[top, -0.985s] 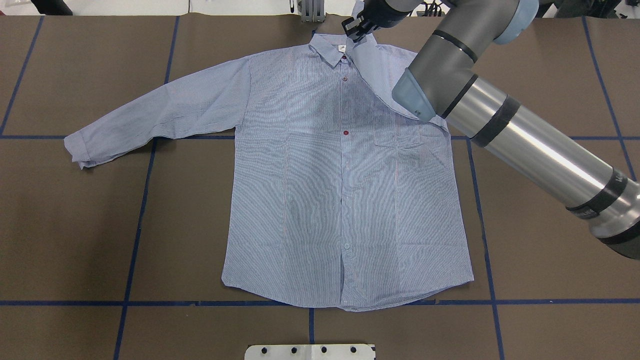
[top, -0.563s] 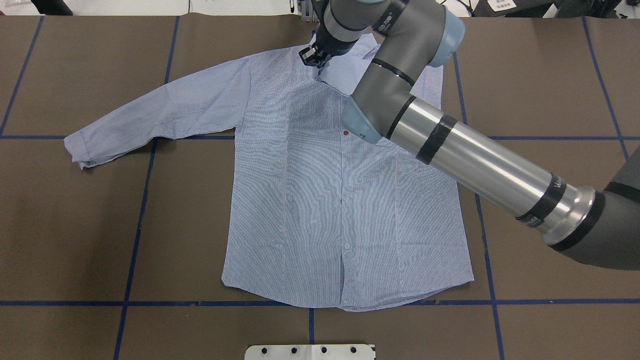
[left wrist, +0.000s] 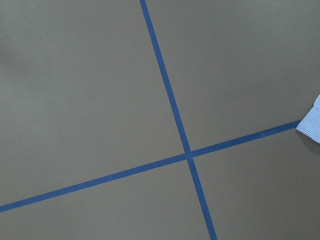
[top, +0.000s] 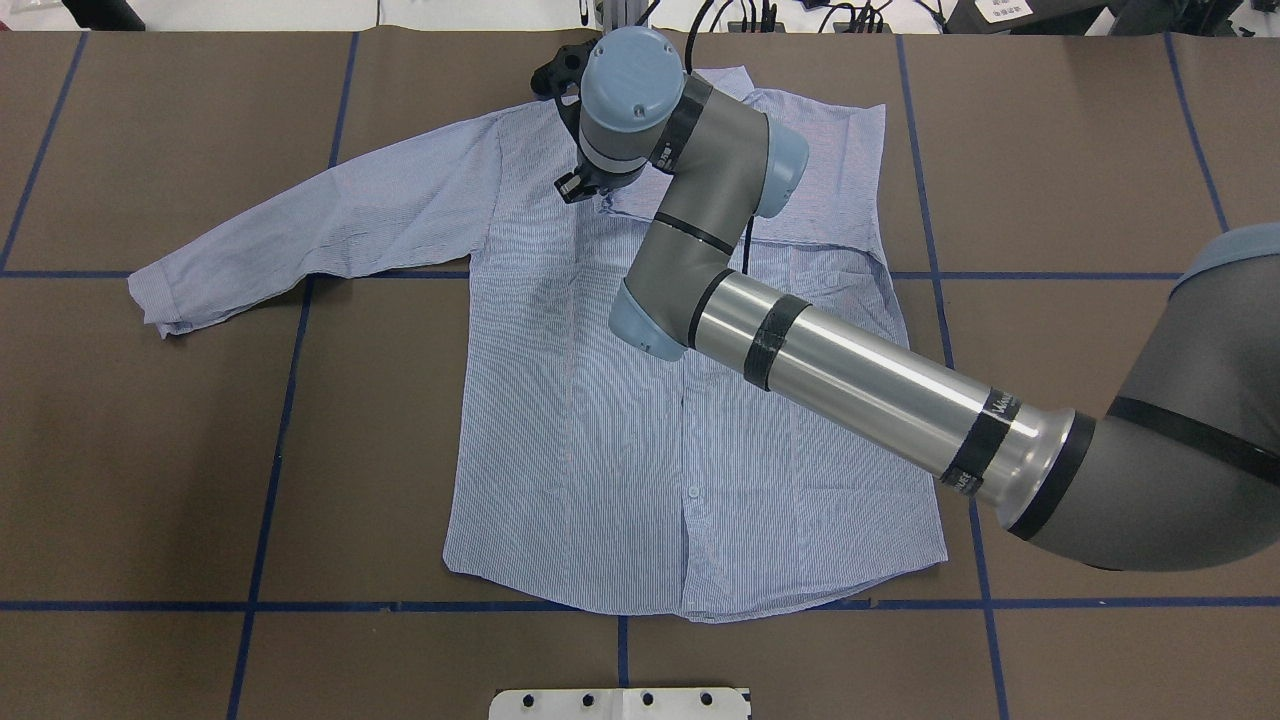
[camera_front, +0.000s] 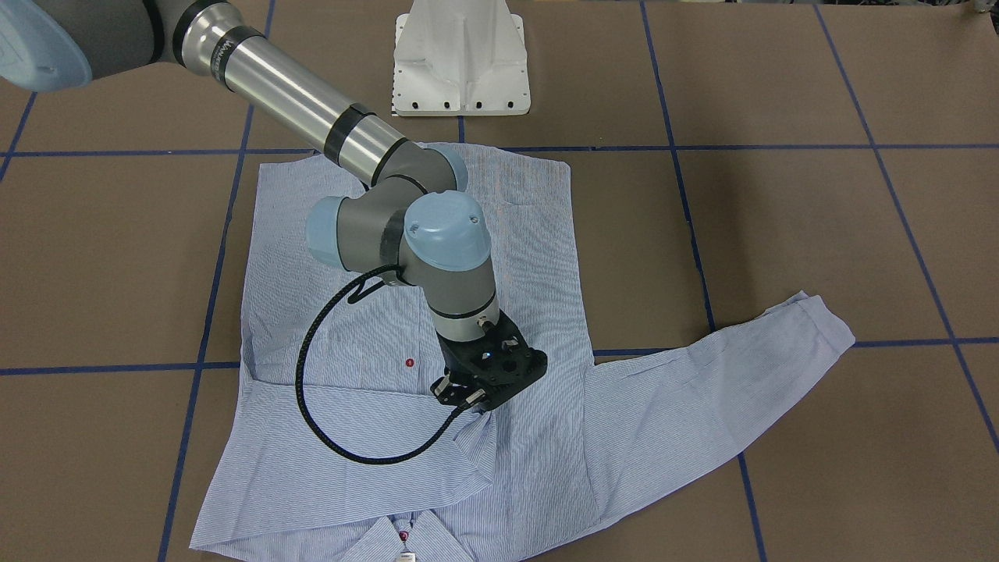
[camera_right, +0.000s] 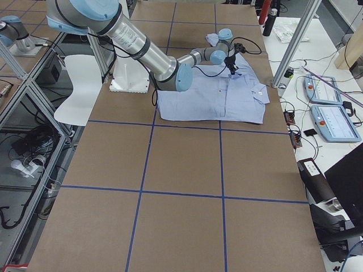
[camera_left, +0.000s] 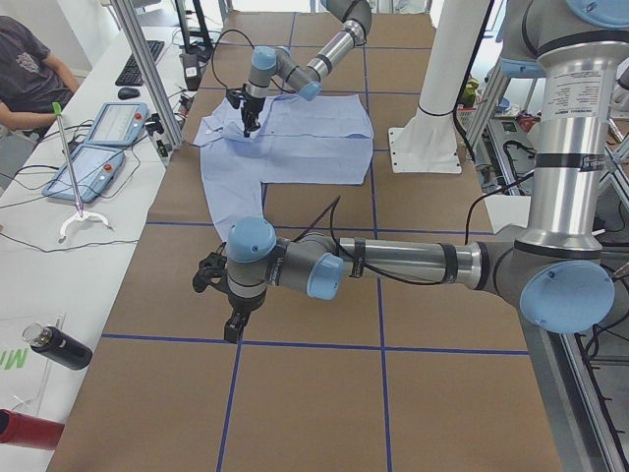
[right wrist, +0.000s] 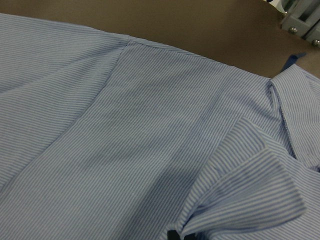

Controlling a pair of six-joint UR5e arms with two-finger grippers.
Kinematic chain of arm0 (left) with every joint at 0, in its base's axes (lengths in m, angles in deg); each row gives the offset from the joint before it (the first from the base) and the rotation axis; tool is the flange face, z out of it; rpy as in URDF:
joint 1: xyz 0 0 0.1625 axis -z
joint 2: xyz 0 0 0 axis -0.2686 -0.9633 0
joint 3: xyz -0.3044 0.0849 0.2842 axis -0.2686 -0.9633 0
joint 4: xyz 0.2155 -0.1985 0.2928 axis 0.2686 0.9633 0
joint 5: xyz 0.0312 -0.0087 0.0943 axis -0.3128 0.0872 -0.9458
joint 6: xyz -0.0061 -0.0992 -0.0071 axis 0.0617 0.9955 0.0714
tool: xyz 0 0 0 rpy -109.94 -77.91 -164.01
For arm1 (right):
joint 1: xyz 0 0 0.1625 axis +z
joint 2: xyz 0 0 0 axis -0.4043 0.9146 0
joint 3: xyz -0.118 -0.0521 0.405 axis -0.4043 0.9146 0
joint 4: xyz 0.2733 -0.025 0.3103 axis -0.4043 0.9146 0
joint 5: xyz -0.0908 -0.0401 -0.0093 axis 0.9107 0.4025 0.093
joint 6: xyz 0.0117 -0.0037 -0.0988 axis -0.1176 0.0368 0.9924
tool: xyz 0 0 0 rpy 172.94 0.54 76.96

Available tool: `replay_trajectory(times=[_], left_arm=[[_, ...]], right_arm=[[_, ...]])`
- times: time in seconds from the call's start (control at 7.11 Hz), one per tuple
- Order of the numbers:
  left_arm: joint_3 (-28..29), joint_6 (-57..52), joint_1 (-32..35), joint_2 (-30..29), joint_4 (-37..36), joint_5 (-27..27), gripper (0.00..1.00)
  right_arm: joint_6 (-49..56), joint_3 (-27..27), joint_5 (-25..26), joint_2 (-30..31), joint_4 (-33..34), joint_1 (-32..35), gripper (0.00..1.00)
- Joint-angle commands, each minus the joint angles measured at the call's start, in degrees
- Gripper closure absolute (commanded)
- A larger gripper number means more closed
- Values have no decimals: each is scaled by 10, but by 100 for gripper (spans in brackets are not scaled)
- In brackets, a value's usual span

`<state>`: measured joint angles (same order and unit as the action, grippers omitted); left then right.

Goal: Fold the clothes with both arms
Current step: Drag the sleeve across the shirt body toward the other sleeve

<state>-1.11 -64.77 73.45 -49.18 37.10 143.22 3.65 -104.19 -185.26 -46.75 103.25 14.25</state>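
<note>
The light blue striped shirt lies flat, front up, collar at the far edge; it also shows in the front-facing view. One sleeve stretches out to the left of the overhead view. The other sleeve is folded across the chest. My right gripper is shut on that sleeve's cuff, low over the chest near the collar. My left gripper shows only in the exterior left view, over bare table well off the shirt; I cannot tell whether it is open. Its wrist view catches a cuff tip.
The white pedestal base stands at the table's near edge, by the shirt's hem. Blue tape lines grid the brown table. A side bench with tablets and a seated person lies beyond the collar side.
My right gripper has moved left across the shirt and a little toward the robot, drawing the sleeve over the chest. The other sleeve and the hem have not moved.
</note>
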Motion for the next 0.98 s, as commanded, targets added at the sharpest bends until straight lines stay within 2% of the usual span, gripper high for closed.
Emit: replay_trajectory(times=[0.0, 0.14, 0.7, 0.84], left_arm=[[-1, 1, 0, 0, 0, 0, 0], [0, 2, 0, 0, 0, 0, 0], [1, 2, 0, -1, 0, 0, 0], [1, 3, 0, -1, 0, 0, 0]], right_arm=[[-2, 13, 27, -4, -7, -14, 10], [-12, 13, 34, -5, -18, -18, 1], [-19, 13, 42, -12, -18, -24, 1], [-69, 13, 43, -7, -37, -21, 1]])
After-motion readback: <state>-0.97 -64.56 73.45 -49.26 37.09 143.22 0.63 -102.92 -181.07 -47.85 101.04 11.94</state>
